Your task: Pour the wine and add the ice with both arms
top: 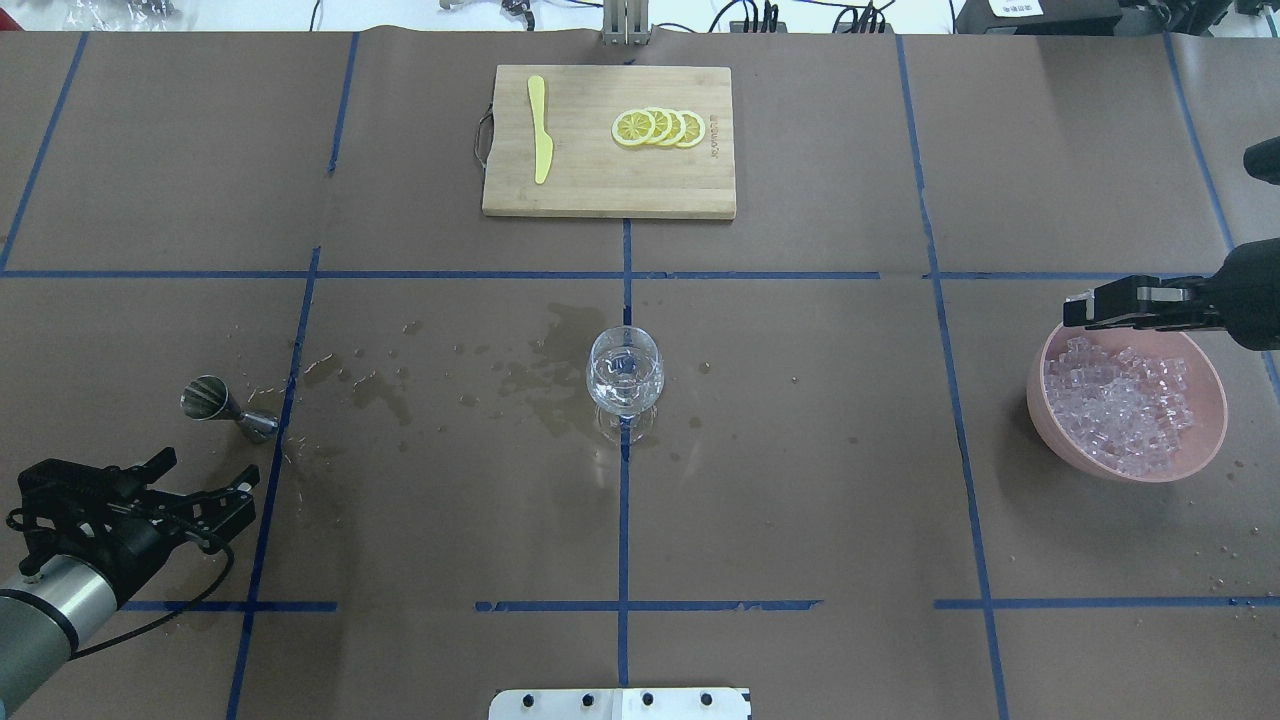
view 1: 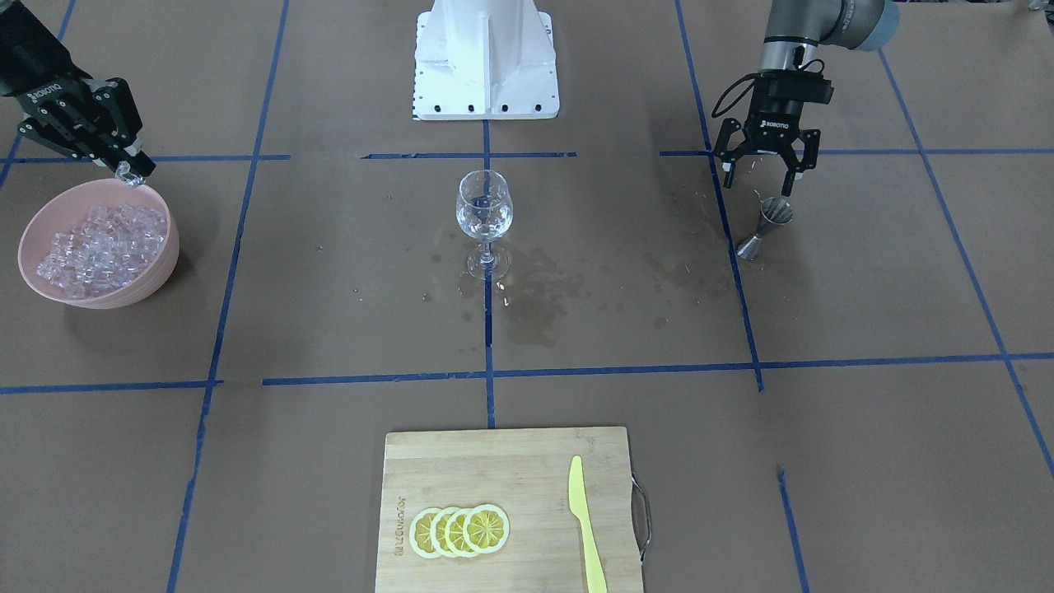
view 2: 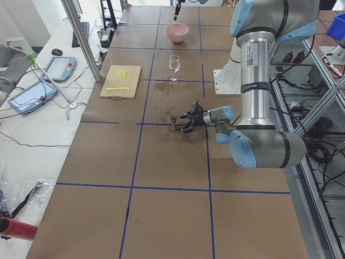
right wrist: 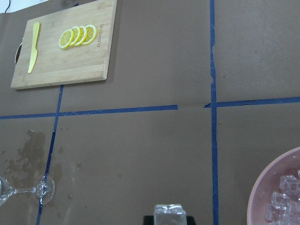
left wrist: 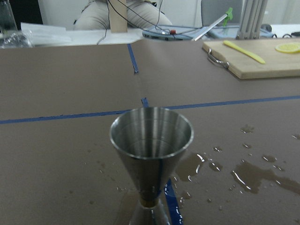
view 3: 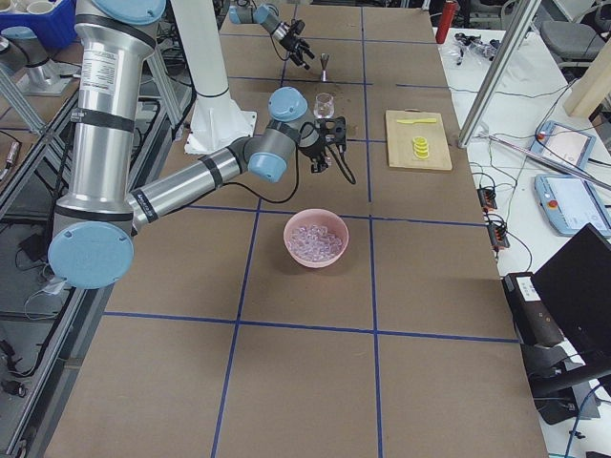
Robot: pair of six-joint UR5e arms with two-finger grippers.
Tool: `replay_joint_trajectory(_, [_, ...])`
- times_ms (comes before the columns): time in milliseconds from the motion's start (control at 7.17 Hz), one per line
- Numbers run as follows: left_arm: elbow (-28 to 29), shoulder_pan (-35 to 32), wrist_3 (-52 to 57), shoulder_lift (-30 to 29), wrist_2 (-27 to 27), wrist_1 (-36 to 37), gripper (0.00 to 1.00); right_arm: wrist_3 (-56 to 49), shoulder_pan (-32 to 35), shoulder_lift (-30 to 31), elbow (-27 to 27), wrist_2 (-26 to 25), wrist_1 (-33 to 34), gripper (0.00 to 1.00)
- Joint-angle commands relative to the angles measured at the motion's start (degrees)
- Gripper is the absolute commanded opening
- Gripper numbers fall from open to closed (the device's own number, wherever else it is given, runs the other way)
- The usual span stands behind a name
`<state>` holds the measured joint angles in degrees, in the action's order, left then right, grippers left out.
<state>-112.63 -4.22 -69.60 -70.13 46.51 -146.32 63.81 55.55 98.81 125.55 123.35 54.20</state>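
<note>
Ice cube (right wrist: 169, 213), pinched in the closed right gripper (view 1: 130, 170) at the pink bowl (view 1: 167, 247) rim, not yet in the central wine glass (view 1: 485, 210); left gripper (view 1: 758, 186) open beside the standing jigger (view 1: 766, 226), pouring apparently done.

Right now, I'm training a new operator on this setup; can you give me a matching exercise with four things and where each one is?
1 wine glass
2 jigger
3 pink bowl
4 yellow knife

A on the cutting board
B holding ice
C by the open left gripper
D amid wet stains

Pairs: 1-D, 2-C, 3-B, 4-A
</note>
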Motion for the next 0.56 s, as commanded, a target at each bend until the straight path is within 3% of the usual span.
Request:
replay_joint_trajectory(0, [-2.2,0.0,-0.2,2.4,6.1,0.8,1.00,0.0,0.0,-0.8,0.0,0.0,0.0,0.00])
replay_joint_trajectory(419, [-6.2,0.0,-0.3,6.5,15.1,1.0,1.00,7.9,-0.7,-6.0,0.0,2.0,0.5,0.00])
